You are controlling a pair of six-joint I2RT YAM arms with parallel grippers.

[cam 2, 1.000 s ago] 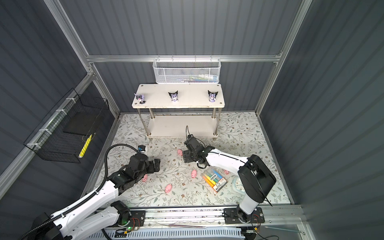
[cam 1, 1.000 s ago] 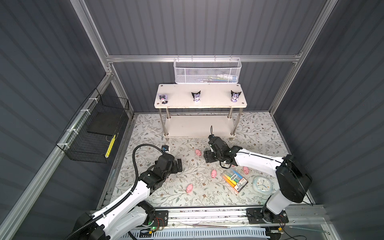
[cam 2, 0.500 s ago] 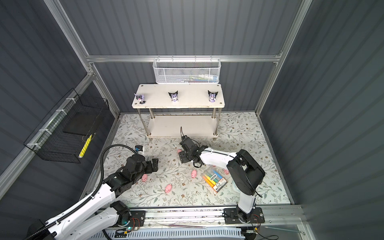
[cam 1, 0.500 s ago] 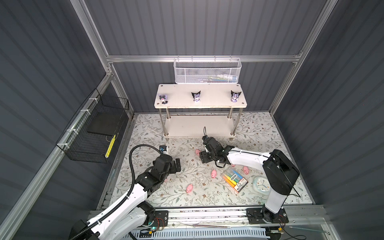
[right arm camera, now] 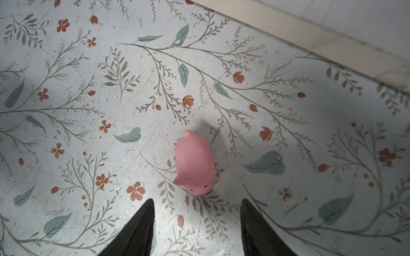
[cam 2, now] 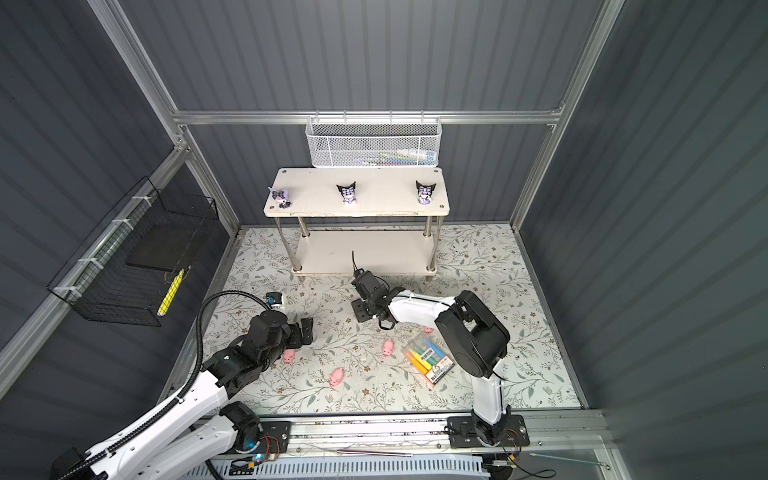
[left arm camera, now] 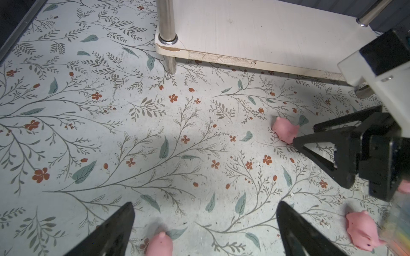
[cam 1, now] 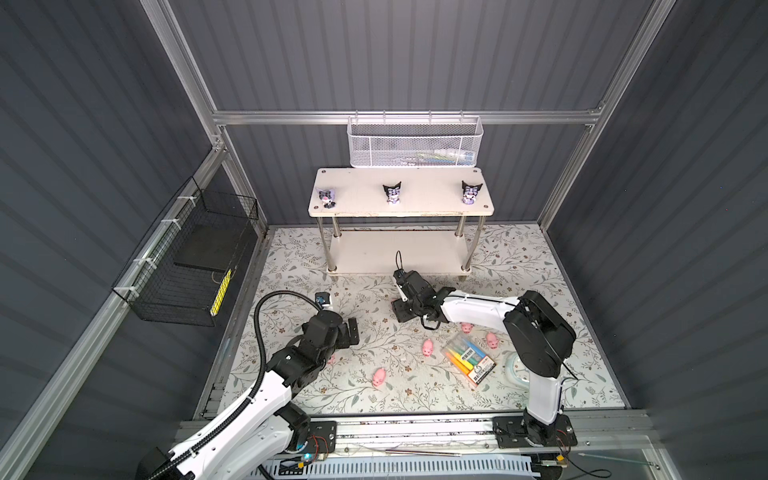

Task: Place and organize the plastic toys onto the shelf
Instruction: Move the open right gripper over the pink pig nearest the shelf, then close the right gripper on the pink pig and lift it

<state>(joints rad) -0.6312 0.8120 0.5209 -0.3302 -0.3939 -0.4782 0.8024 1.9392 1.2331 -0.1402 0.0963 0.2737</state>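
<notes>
Three little black-eared figures [cam 1: 392, 193] stand in a row on the top board of the shelf [cam 1: 365, 253], so that part looks done. Six pink pigs [cam 1: 428, 347] are left to move, and they all lie on the flowery tabletop [cam 1: 291, 266] (I can see no pig on the shelf).

The step now, I think, is picking up one pig. The right tool [right arm camera: 197, 206] points at a pig [right arm camera: 195, 164] that lies near the front edge of the shelf. Its two fingers are apart and hold nothing. The pig is just ahead of the tips, not between them. In the left wrist view one tip looks very close to it, maybe touching.

For the next move, the right tool needs to slide forward a little so the pig sits between the fingers. Then it can squeeze softly, lift, and carry the pig to the shelf. The pig is small and round, so it may roll away if a tip bumps it first.

The left tool [left arm camera: 205, 207] is wide apart and holds nothing too. It hangs well above a second pig [left arm camera: 159, 243], which lies on the tabletop, not between its fingers. That one could go next. Other pigs lie near the pack of pens [cam 1: 467, 360].
</notes>
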